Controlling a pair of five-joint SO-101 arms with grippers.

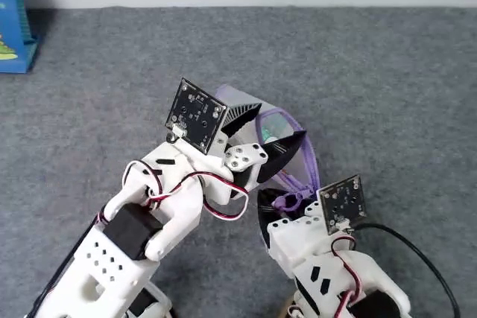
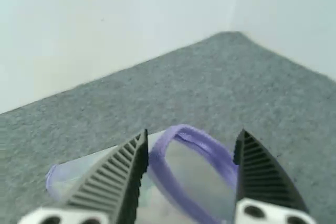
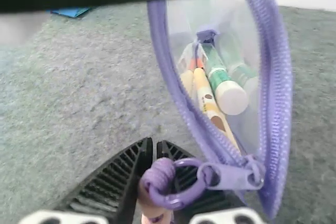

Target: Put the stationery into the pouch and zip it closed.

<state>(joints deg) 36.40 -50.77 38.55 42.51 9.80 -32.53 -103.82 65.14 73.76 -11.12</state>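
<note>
Pouch of clear plastic with a purple zip is held up above the grey bench, between the two sets of jaws. The left arm holds its jaws spread wide over the pouch's far end. In the left wrist view the purple zip edge arches up in the gap between them. Whether either jaw touches the plastic cannot be told.

The right arm has its jaws pressed together on the purple zip pull, a cord loop on a ring. The slider sits just beside these jaws, at the pouch's near end. Beyond the right jaws the mouth of the pouch gapes open, the zip not yet run along it.

Inside the pouch, ahead of the right jaws, lie the stationery pieces. They include a glue stick with a white cap and green body, and pencils just beside it, pointing toward the far end.

A blue box stands at the bench's far edge, well apart from both sets of jaws, out beyond the left arm's side.
</note>
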